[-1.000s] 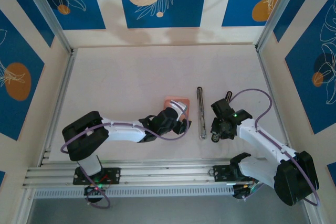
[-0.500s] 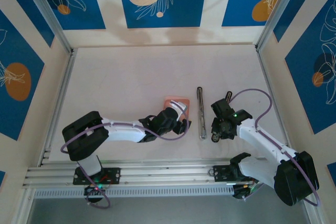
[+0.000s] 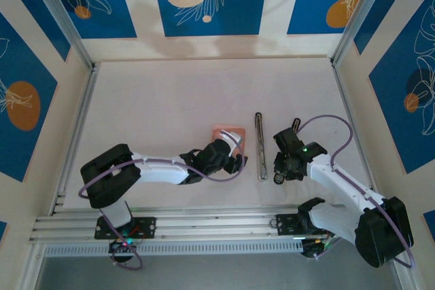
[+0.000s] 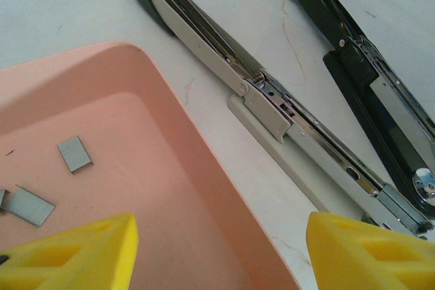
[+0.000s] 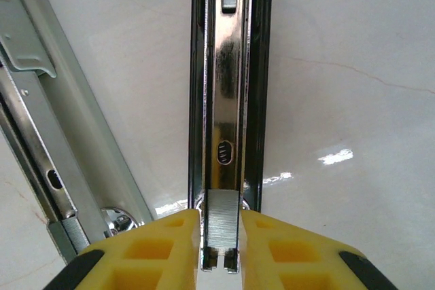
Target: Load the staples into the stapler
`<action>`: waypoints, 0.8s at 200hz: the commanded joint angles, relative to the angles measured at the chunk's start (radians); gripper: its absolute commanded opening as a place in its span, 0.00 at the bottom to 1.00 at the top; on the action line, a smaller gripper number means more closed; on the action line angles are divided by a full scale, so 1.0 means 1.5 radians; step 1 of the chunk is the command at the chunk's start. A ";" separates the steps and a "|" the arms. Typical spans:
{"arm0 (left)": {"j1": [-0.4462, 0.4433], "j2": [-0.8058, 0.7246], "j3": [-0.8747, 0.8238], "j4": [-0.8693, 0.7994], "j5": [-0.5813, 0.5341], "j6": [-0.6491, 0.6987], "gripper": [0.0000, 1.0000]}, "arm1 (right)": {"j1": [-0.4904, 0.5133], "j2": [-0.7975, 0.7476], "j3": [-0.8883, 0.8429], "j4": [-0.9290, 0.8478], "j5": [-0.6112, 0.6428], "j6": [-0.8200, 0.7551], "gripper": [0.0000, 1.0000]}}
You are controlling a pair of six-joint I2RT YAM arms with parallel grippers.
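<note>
Two staplers lie opened out on the table, a grey one beside a black one, each with its own base and metal magazine channel [image 5: 230, 86]. One strip of staples [image 5: 223, 225] lies inside the near end of the black one's channel. My right gripper [image 5: 221, 246] straddles the channel there, slightly open, with thin gaps to the rails. More staples [image 4: 73, 153] lie flat in the pink tray [image 4: 170, 100]. My left gripper [image 4: 221, 256] hangs open over the tray's right wall, holding nothing.
The pink tray [image 3: 228, 130] sits just left of the staplers, partly under my left wrist. Aluminium rails run along the table's near edge [image 3: 204, 225] and left side [image 3: 78, 134]. Bare tabletop lies beyond the staplers.
My right gripper's fingers have parted a little around the channel. Neither arm has visibly moved, and the staplers and tray stay put.
</note>
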 commanded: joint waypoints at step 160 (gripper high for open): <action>0.130 -0.034 -0.015 -0.003 0.048 -0.108 0.67 | -0.069 0.265 0.211 0.123 -0.130 -0.196 0.58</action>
